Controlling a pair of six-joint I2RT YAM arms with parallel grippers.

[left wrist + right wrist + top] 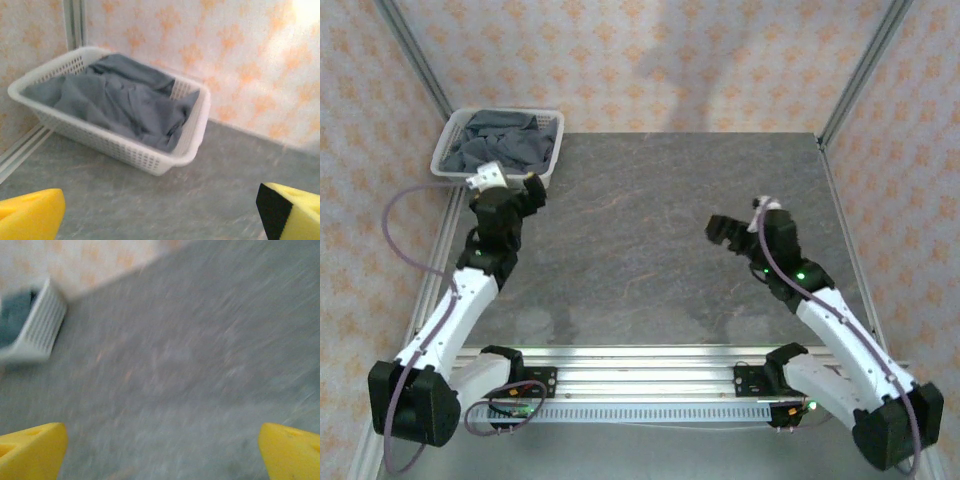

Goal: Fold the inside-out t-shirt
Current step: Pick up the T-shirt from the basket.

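Slate-grey cloth, the inside-out t-shirt [505, 143], lies bunched in the white mesh basket [444, 160] at the far left corner of the table [640, 290]. The left end effector [510, 183] hovers just short of the basket's near rim, pads wide apart and holding nothing. The heap lies straight ahead of it and shows no clear long axis. On the right, the right end effector [742, 220] is likewise spread open and empty, well apart from the basket. The left arm is much the nearer, and looks best placed for the first pull.
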